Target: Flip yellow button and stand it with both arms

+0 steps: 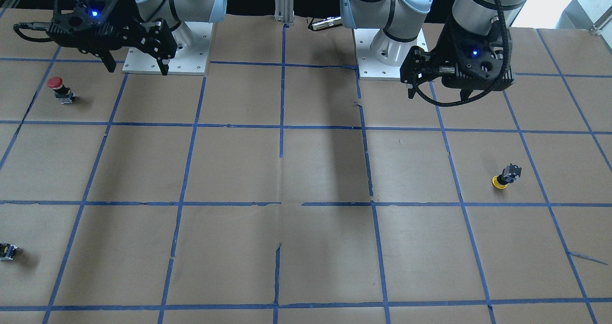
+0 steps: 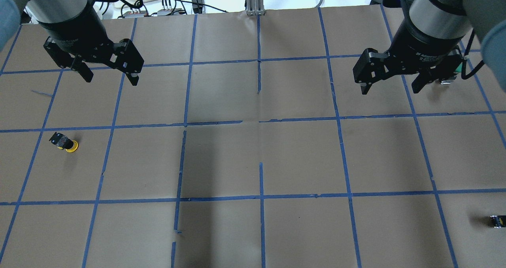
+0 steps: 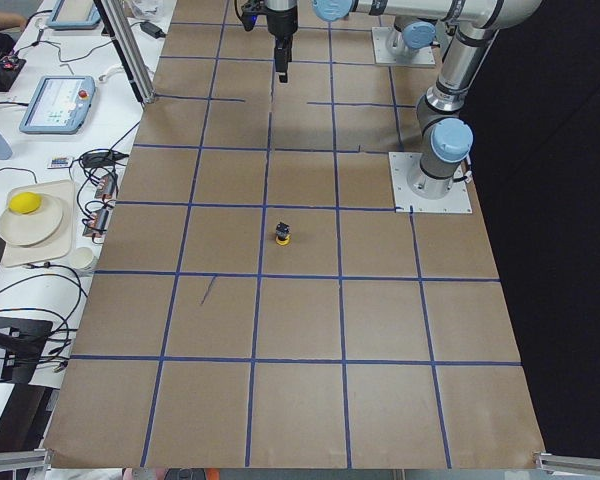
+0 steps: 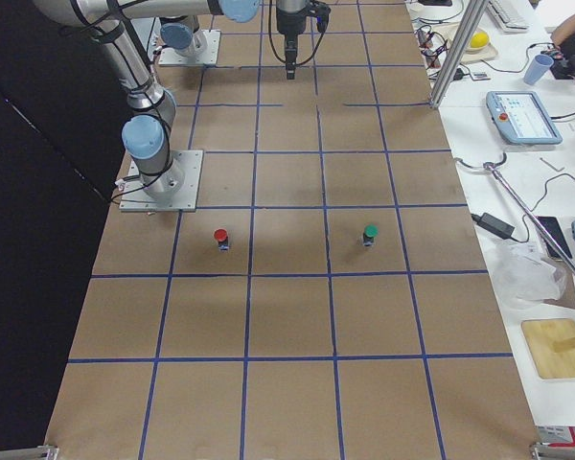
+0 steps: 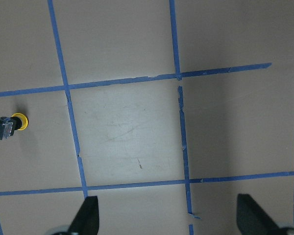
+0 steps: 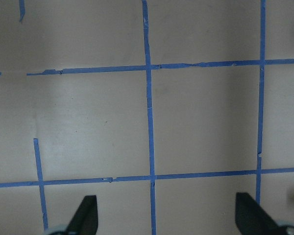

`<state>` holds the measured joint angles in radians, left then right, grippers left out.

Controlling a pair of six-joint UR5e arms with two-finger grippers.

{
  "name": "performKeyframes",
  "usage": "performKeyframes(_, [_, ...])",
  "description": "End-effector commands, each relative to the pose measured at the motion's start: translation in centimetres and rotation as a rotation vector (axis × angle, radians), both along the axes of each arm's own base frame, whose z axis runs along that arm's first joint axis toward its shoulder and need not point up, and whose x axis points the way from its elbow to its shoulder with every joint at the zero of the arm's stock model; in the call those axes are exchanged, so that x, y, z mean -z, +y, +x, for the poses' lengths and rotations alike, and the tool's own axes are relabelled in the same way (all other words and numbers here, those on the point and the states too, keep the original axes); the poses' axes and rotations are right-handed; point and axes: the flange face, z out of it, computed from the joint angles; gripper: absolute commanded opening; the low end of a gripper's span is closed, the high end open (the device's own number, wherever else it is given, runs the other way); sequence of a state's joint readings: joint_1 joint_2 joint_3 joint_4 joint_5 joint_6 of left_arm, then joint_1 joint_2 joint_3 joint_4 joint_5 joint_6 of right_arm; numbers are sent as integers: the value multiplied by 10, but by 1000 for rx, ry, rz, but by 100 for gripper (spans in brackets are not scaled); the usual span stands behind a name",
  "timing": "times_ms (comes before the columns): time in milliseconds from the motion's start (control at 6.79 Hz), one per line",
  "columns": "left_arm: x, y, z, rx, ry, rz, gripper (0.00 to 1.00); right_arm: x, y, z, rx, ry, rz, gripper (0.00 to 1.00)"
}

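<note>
The yellow button (image 1: pixel 506 177) rests on the brown paper with its yellow cap on the surface and its dark switch block tilted upward. It also shows in the overhead view (image 2: pixel 65 142), the exterior left view (image 3: pixel 284 234) and at the left edge of the left wrist view (image 5: pixel 7 126). My left gripper (image 2: pixel 111 79) hangs open and empty above the table, well apart from the button, and shows in the front view (image 1: pixel 438 96) too. My right gripper (image 2: pixel 390 90) is open and empty on the other side (image 1: pixel 137 70).
A red-capped button (image 1: pixel 57 87) stands near my right arm's base plate (image 1: pixel 191 51). A green-capped button (image 4: pixel 370 233) stands beyond it. Blue tape lines grid the paper.
</note>
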<state>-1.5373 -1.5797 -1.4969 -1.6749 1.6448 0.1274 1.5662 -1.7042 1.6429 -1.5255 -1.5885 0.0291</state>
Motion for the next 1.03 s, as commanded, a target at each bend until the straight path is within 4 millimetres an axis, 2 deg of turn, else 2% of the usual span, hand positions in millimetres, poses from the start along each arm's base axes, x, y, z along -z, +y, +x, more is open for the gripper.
performKeyframes(0, [3, -9, 0, 1, -1, -42, 100, -1, 0, 0, -1, 1, -2, 100])
performKeyframes(147, [7, -6, 1, 7, -4, -54, 100, -1, 0, 0, -1, 1, -2, 100])
performKeyframes(295, [20, -11, 23, -5, -4, -53, 100, 0, -1, 0, -1, 1, -1, 100])
performKeyframes(442, [41, -23, 49, 20, 1, -46, 100, -1, 0, 0, -1, 1, -1, 100])
performKeyframes(589, [58, -25, 83, 46, -3, -39, 100, 0, -1, 0, -1, 1, -1, 100])
performKeyframes(884, [91, -17, 175, 150, 19, 13, 100, -1, 0, 0, -1, 1, -2, 100])
